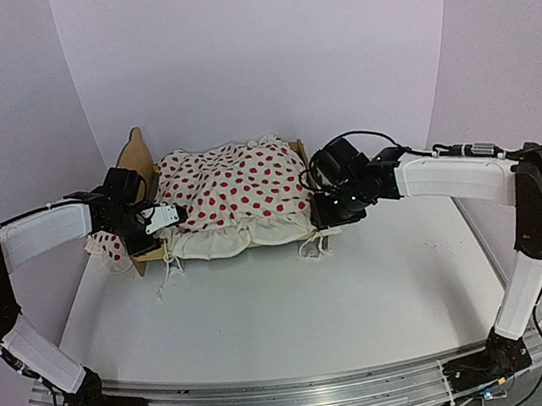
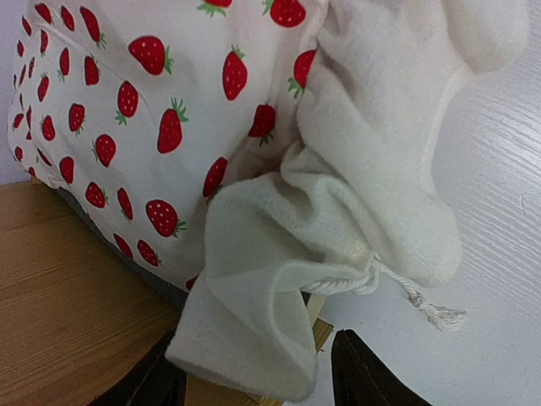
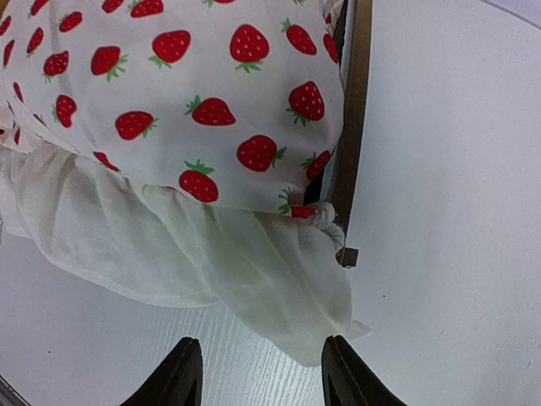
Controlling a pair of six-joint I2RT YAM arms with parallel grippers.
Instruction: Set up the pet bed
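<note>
I have the pet bed [image 1: 132, 150] at the back of the table [image 1: 364, 291], squarely between my grippers. The left gripper [image 1: 153, 223] is at its near left corner and the right gripper [image 1: 325, 211] at its near right. Both sets of jaws stand apart, pinching nothing. The frame is pale wood, with a rounded headboard peak on the left. A strawberry-print blanket [image 1: 234, 188] hides nearly everything else.

Both arms are reaching inward with pincers parted.
The left arm [image 1: 43, 233] and right arm [image 1: 454, 177] are rising from their bases and bending toward each other; the left pincer [image 2: 258, 372] and right pincer [image 3: 258, 372] are holding their jaws apart.
</note>
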